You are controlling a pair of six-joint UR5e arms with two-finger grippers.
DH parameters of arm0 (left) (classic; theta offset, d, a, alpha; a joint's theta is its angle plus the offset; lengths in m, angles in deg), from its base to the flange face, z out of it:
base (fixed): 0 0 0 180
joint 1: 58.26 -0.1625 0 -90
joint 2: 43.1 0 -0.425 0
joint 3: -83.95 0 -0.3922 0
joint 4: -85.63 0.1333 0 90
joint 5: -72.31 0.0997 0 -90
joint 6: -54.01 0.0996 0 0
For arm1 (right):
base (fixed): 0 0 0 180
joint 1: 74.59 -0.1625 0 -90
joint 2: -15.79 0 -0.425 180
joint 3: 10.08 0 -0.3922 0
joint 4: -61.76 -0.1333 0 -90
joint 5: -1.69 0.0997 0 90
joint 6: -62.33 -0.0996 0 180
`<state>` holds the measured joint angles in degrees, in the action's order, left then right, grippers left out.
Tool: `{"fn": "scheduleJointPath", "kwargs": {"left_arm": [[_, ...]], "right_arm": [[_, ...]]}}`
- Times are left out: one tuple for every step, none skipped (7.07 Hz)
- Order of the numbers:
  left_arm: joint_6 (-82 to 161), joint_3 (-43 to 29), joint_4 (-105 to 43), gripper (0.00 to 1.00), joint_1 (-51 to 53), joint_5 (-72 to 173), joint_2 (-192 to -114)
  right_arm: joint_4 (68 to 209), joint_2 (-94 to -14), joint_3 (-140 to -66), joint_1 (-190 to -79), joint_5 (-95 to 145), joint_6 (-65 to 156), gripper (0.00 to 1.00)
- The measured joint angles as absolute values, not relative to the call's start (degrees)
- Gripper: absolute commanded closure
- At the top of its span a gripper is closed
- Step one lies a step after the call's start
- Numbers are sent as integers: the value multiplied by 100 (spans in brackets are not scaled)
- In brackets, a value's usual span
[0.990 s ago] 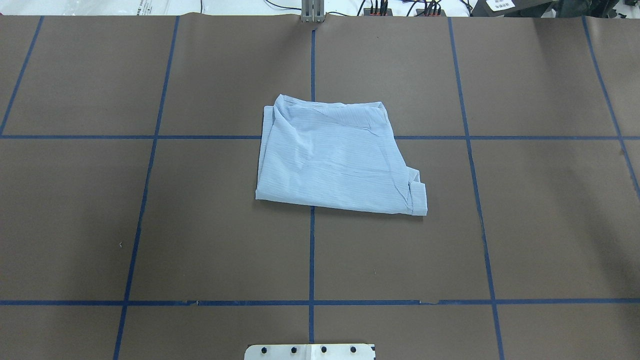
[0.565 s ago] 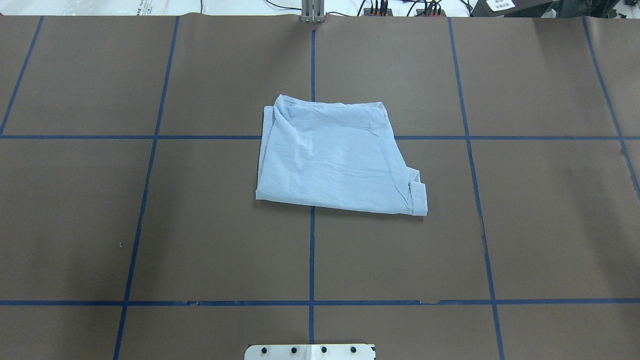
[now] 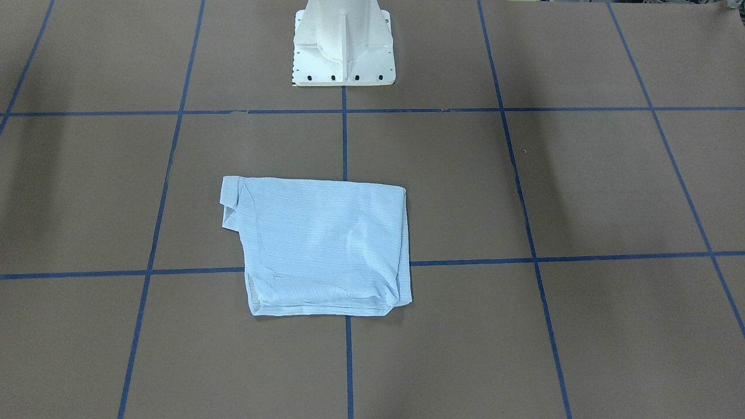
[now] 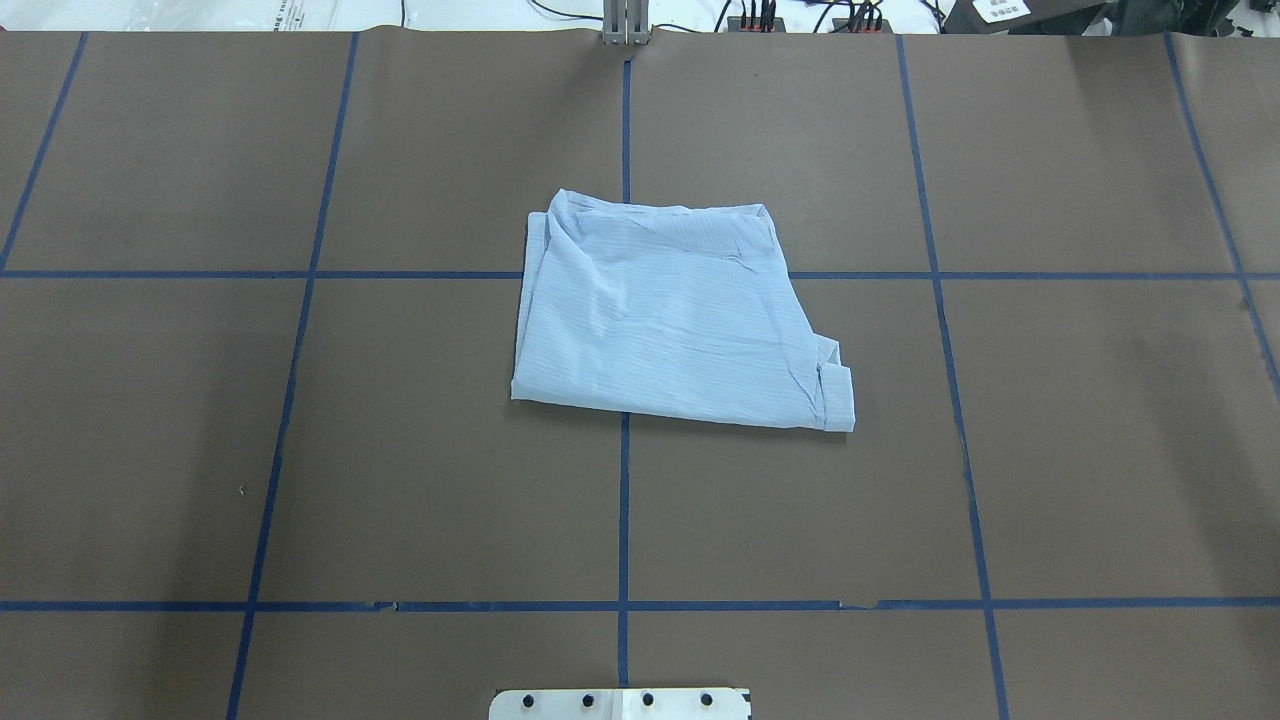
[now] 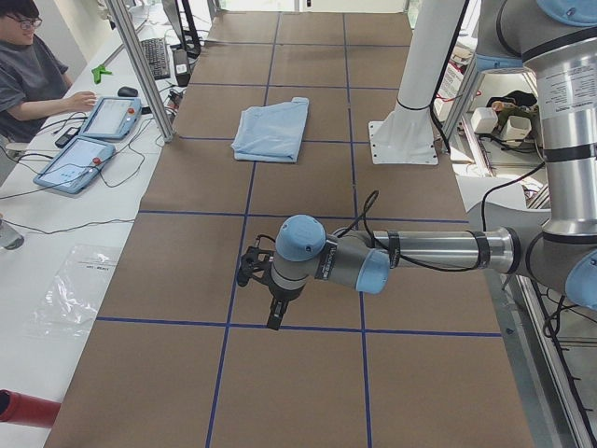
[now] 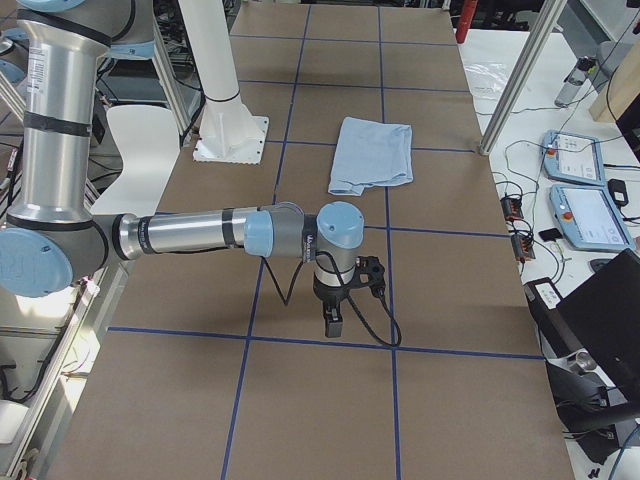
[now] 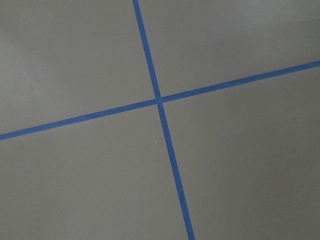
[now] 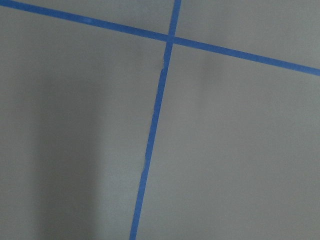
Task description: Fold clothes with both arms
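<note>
The clothes, one pale blue striped shirt, lie folded into a rough rectangle at the middle of the brown table, with a cuff sticking out at one corner. The shirt also shows in the front-facing view, and in both side views as shirt and shirt. Both arms hang far from it, over bare table at its two ends. The left gripper and the right gripper point down; I cannot tell whether either is open or shut. Both wrist views show only brown table and blue tape.
The white mounting pedestal stands at the robot's side of the table. Blue tape lines grid the surface. A person sits at a side desk with control tablets. An aluminium post rises at the table's far edge.
</note>
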<state>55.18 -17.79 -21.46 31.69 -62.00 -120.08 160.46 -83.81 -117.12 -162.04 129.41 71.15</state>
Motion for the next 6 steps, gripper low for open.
{"fn": "scheduleJointPath", "kwargs": {"left_arm": [[5552, -1741, -2118, 0, 3183, -6184, -12048], [5679, -1659, -2098, 0, 3191, -6185, -12048], [5849, -1604, -2077, 0, 3196, -6205, -12017], [5923, -1590, -2045, 0, 3198, -6225, -11992], [5946, -1577, -2017, 0, 3200, -6228, -11983], [5952, -1576, -2001, 0, 3199, -6220, -11983]], "right_arm": [[16046, -8385, -11698, -16210, 13016, 7113, 0], [16046, -8406, -11689, -16226, 13072, 7110, 0], [16046, -8460, -11686, -16282, 13101, 7106, 0], [16046, -8538, -11697, -16407, 13115, 7106, 0], [16046, -8614, -11721, -16538, 13119, 7107, 0], [16046, -8658, -11747, -16606, 13117, 7105, 0]]}}
